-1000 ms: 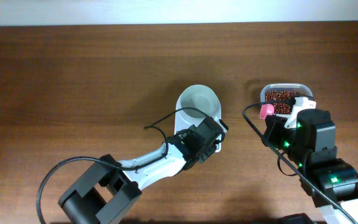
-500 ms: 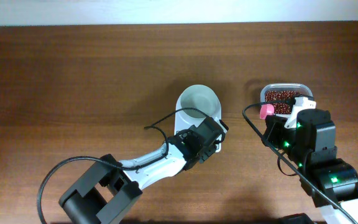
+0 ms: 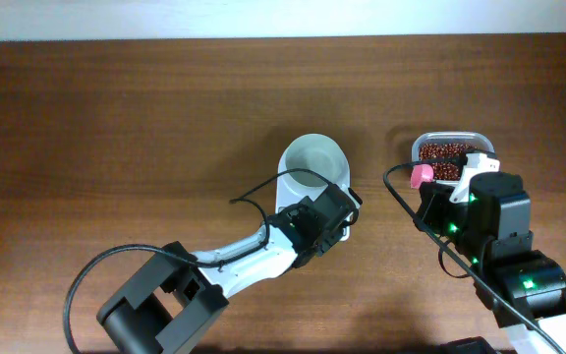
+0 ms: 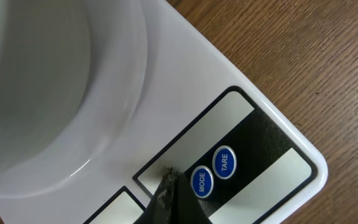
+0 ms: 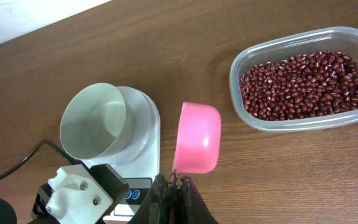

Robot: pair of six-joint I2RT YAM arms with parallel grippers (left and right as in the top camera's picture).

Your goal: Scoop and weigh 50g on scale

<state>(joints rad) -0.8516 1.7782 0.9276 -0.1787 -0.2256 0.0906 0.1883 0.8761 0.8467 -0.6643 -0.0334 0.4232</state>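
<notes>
The scale (image 3: pixel 312 160) is white with a round, empty bowl (image 5: pixel 95 121) on top. In the left wrist view my left gripper (image 4: pixel 168 177) is shut, its tip resting on the scale's front panel (image 4: pixel 253 134) just left of the blue MODE button (image 4: pixel 201 181). My right gripper (image 5: pixel 173 182) is shut on the handle of an empty pink scoop (image 5: pixel 199 137), which hangs above the table between the scale and the beans (image 5: pixel 303 76). The red-brown beans fill a clear tub (image 3: pixel 448 152). The scale's display is hidden under the left gripper (image 3: pixel 336 219).
The clear tub (image 5: pixel 247 53) stands to the right of the scale, close to the right arm (image 3: pixel 489 211). A black cable (image 3: pixel 263 187) loops over the table left of the scale. Bare brown wood lies to the left and the back.
</notes>
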